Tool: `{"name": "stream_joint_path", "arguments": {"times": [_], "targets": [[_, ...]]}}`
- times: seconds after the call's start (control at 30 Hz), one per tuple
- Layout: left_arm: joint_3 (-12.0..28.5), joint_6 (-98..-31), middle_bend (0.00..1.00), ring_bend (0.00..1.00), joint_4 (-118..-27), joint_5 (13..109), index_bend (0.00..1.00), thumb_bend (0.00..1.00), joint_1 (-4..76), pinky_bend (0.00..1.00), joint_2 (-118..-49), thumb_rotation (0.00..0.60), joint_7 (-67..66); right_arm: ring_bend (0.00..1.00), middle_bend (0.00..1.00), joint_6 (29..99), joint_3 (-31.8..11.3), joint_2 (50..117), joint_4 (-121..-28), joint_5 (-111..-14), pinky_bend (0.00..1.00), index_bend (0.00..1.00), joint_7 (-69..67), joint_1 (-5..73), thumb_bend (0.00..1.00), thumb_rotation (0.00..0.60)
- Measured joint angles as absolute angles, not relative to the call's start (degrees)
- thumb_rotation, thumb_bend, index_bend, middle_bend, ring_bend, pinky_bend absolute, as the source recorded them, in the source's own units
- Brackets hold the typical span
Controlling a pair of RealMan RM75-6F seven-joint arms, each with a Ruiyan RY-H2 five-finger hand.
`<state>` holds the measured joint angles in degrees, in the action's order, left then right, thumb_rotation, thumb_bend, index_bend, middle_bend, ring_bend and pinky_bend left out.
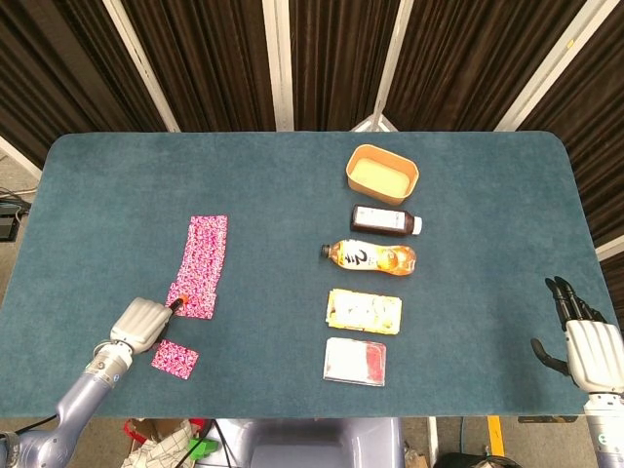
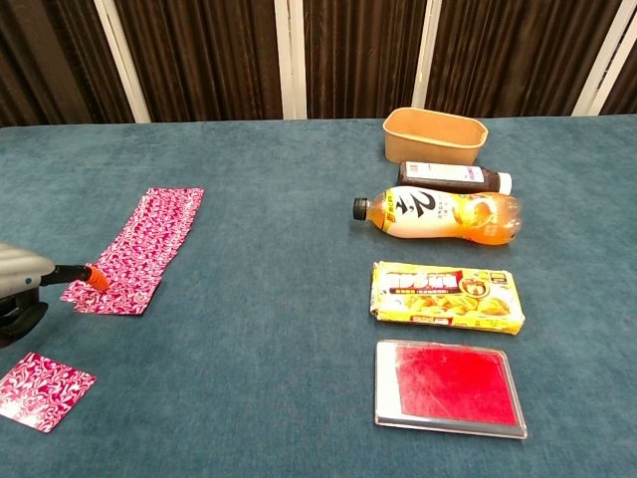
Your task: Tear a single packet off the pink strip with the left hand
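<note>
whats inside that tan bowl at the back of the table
In the head view the tan bowl shows only a pale, smooth bottom, with nothing lying in it. From the chest view its near wall hides the inside, so that view adds nothing.

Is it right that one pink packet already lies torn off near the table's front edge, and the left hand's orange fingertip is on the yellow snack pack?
Not quite. The loose packet does lie apart near the front edge, but the left hand's orange fingertip is at the near end of the pink strip, not the yellow snack pack. The chest view shows this best.
</note>
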<state>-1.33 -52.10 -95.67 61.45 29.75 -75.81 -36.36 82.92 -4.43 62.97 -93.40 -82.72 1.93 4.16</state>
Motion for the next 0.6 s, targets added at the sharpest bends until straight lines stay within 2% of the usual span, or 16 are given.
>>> {"name": "stream_joint_path", "arguments": {"times": [0.6], "targets": [[-5.12, -55.51, 0.88, 0.77, -97.23, 60.16, 0.15, 0.98, 28.56, 0.76, -74.25, 0.600, -39.37, 0.23, 0.09, 83.27, -4.30, 62.69, -93.72, -83.19, 0.35, 0.00, 1.37, 4.03, 0.31, 0.600]]}}
